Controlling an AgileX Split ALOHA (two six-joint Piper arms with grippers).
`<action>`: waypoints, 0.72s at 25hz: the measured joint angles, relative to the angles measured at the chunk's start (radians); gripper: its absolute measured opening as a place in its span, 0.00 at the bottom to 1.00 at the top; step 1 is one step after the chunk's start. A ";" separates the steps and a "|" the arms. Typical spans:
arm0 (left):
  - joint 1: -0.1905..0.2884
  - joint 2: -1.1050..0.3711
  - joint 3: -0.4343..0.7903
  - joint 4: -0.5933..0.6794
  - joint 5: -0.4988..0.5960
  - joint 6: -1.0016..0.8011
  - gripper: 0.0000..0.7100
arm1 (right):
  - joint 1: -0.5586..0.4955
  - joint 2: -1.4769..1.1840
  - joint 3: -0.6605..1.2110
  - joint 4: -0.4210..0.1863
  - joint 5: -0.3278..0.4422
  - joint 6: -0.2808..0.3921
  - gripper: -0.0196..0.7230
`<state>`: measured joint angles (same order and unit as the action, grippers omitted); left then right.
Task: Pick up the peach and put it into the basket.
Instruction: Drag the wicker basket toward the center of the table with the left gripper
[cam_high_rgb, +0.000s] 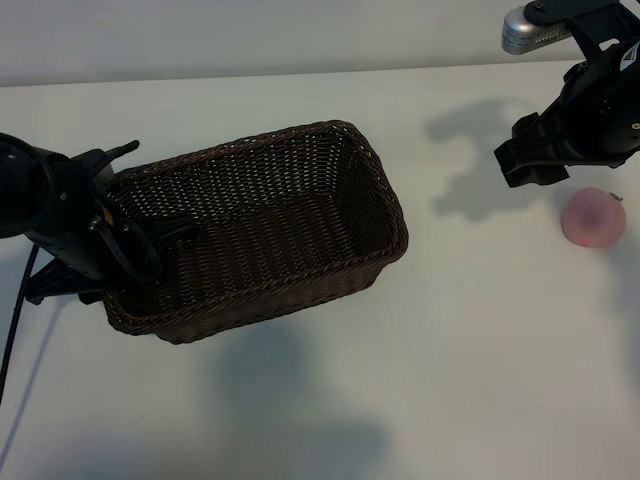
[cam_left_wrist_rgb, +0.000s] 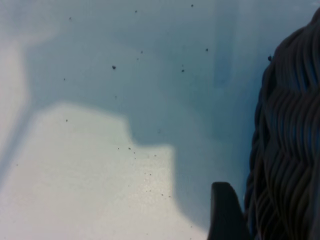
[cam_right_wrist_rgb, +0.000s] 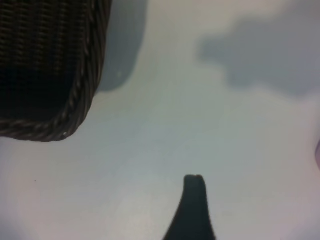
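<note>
Left gripper (cam_high_rgb: 150, 245) angled steeply down at the scene's left, fingers closed on something; right gripper (cam_high_rgb: 530, 160) raised far right, jaws closed

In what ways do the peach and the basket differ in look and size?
The peach is small, round and pale pink; the basket is much larger, rectangular and dark brown.
The peach's skin looks smooth, while the basket is woven with an open weave.
The peach lies free near the right gripper; the basket's end wall sits between the fingers of the left gripper.
Both rest on the white table.
</note>
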<state>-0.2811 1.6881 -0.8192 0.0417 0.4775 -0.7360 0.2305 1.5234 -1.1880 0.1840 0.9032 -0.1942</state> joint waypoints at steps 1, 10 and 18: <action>0.000 0.000 0.000 0.000 0.001 0.003 0.62 | 0.000 0.000 0.000 0.000 0.000 0.000 0.83; 0.000 0.000 0.000 -0.042 0.004 0.056 0.62 | 0.000 0.000 0.000 -0.001 0.001 0.000 0.83; 0.075 -0.040 0.005 -0.290 -0.011 0.324 0.59 | 0.000 0.000 0.000 -0.001 0.001 0.000 0.83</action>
<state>-0.2057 1.6482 -0.8144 -0.2479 0.4663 -0.4116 0.2305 1.5234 -1.1884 0.1831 0.9041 -0.1942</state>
